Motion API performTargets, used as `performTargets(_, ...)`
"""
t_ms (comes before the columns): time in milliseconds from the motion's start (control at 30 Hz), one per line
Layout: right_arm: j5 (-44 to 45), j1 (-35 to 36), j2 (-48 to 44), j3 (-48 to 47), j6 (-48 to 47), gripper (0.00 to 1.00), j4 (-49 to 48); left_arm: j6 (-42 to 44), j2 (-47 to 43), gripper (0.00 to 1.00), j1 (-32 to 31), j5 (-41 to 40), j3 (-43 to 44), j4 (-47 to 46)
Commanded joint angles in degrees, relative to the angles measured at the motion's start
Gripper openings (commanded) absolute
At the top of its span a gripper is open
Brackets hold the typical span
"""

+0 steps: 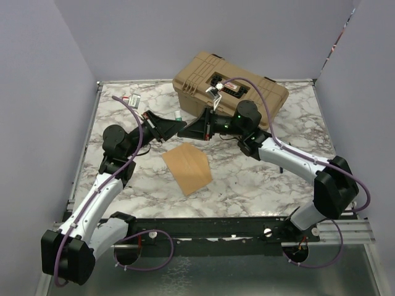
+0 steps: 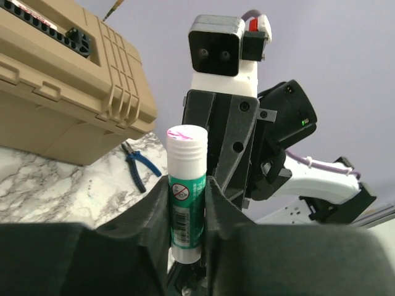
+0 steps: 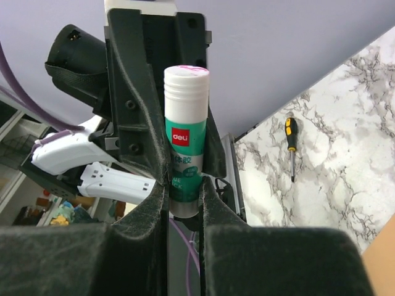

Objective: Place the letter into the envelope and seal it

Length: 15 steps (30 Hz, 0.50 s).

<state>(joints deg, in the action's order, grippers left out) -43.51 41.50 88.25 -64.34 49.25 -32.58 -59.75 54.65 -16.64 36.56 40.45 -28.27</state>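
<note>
The orange-brown envelope (image 1: 187,168) lies flat on the marble table, in front of both arms, and its corner (image 3: 381,266) shows low in the right wrist view. The letter is out of view. Both grippers meet above the table behind the envelope, on one green glue stick (image 1: 178,115) with a white cap. My left gripper (image 2: 187,206) is shut on the stick's (image 2: 187,191) body. My right gripper (image 3: 185,191) is shut on the stick's (image 3: 186,148) lower end, and the left gripper's fingers (image 3: 133,98) flank the stick further up. In the top view the left gripper (image 1: 173,125) and right gripper (image 1: 188,128) stand tip to tip.
A tan hard case (image 1: 229,92) stands at the back, right behind the grippers. Blue-handled pliers (image 2: 139,168) lie on the marble beside it. A yellow-and-black screwdriver (image 3: 290,148) lies on the table.
</note>
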Motion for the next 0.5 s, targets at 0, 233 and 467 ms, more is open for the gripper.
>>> performTargets(0, -3.2, -0.1, 1.1, -1.6, 0.1, 0.02, -2.0, 0.6, -0.6, 0.07, -0.1, 0.7, -1.4, -0.3)
performTargets(233, 9.0, -0.1, -5.6, -2.2, -13.0, 0.78, 19.6, 9.2, 1.7, 0.0, -0.2, 0.3, 2.5, 4.6)
performTargets(467, 25.3, -0.5, -7.2, -15.6, -18.2, 0.82, 43.7, 43.1, 6.1, 0.0, -0.1, 0.9, 19.0, 31.4)
